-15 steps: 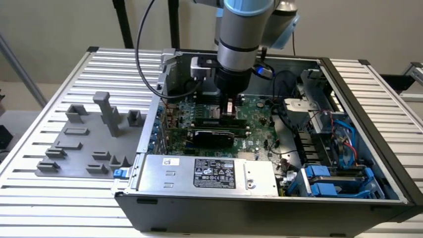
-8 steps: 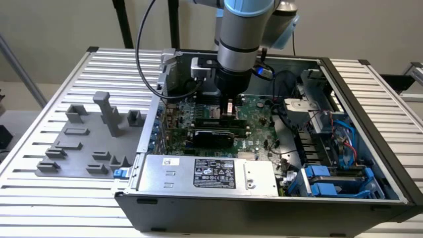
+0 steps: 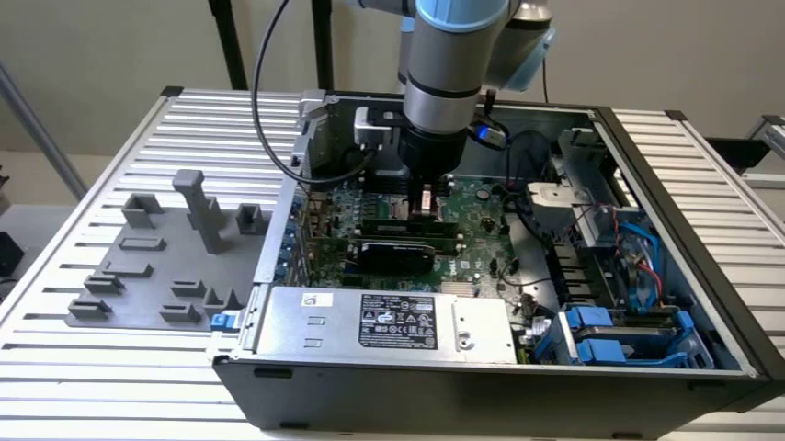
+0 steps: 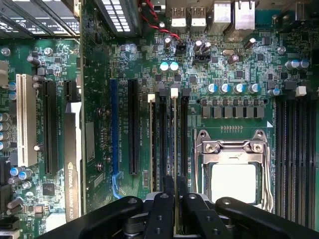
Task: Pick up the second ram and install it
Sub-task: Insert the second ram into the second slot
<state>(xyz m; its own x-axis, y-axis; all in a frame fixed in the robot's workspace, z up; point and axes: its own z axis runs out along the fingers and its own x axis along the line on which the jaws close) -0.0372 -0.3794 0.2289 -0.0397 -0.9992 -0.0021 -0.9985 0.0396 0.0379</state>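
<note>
**Memory module held over the motherboard slots**

Evidently, the black two-fingered gripper [image 4: 175, 199] was clamped on the second ram [image 4: 175, 144], a thin green circuit-board stick seen edge-on, standing over the long black motherboard slots [image 4: 168, 142] beside the silver processor socket [image 4: 233, 164], near the middle of the green motherboard [image 3: 472, 207]. One stick was held; a bank of four slots lay beneath. Judged light, stiff and fragile, it was best gripped by its flat faces.

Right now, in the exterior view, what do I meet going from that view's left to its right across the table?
Grey fixture blocks → motherboard with the arm above it → cables → blue drive bays at the case's right end.
</note>
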